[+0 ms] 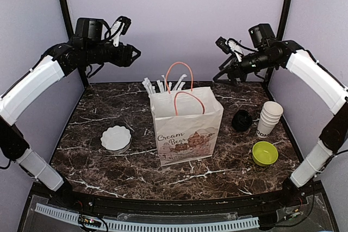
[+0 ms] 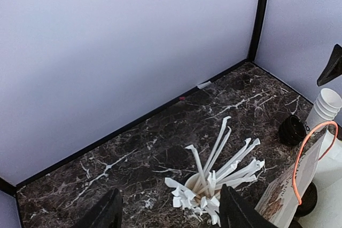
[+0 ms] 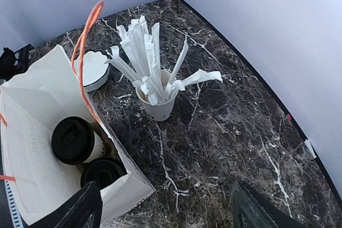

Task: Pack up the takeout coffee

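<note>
Two takeout coffee cups with black lids, one (image 3: 75,140) upright and another (image 3: 101,172) beside it, stand inside the white paper bag (image 1: 187,129) with orange handles at the table's middle. From above the cups are hidden by the bag's walls. My left gripper (image 1: 133,54) hangs high at the back left, open and holding nothing; in its wrist view the left gripper (image 2: 171,201) sits above the straw cup. My right gripper (image 1: 224,73) hangs high at the back right, open and holding nothing. In its wrist view the right gripper (image 3: 165,196) is over bare marble beside the bag (image 3: 32,121).
A white cup of wrapped straws (image 1: 163,86) stands just behind the bag. A stack of lidless white cups (image 1: 269,118), a black lid (image 1: 241,120) and a green bowl (image 1: 265,153) sit at the right. A white scalloped dish (image 1: 116,138) lies at the left.
</note>
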`<move>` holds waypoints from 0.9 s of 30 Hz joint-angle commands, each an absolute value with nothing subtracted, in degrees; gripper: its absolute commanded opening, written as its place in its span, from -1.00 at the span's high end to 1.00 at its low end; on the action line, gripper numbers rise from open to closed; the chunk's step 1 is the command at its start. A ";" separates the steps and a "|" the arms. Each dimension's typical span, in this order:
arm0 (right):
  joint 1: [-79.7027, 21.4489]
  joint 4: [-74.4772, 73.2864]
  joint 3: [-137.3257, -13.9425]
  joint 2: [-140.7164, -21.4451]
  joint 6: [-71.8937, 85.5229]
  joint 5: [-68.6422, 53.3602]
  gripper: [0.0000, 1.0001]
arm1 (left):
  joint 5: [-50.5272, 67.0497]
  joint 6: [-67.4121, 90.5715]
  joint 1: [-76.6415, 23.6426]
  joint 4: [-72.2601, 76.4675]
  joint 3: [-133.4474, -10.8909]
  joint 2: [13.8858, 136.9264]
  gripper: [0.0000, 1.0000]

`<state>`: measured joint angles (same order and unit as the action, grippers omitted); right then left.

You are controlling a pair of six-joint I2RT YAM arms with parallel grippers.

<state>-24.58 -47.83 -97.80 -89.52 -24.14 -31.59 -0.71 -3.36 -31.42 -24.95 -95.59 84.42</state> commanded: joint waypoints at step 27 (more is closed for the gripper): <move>-36.12 -56.90 -118.40 -107.10 -23.46 -38.91 0.63 | 12.22 5.32 -29.97 -20.51 -89.41 83.34 -0.24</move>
